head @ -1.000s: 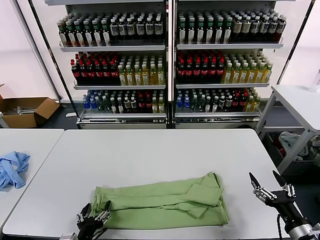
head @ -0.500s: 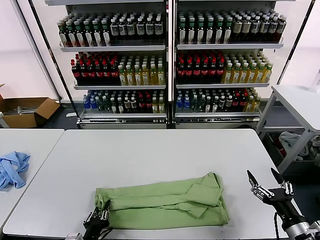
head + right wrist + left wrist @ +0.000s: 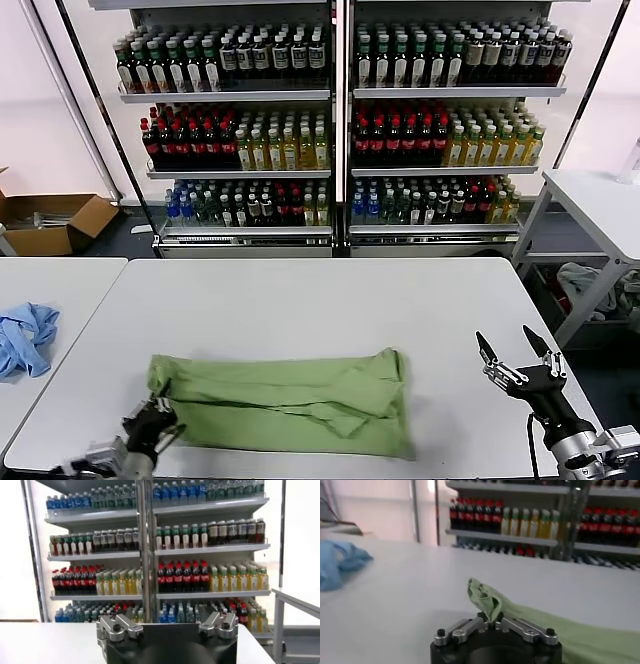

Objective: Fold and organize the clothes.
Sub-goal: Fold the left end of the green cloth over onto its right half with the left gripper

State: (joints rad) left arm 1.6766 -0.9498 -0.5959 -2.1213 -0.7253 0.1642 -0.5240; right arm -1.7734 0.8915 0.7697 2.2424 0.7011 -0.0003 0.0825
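Soft green shirt (image 3: 285, 403) bunches in left hand (image 3: 158, 418).

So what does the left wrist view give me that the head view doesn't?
The left wrist view gives a closer look at the left gripper shut with its jaws pinching a bunched corner of the green shirt. Only the head view shows the whole folded shirt and the right gripper open, off to its right. Both show the blue garment and drink shelves.
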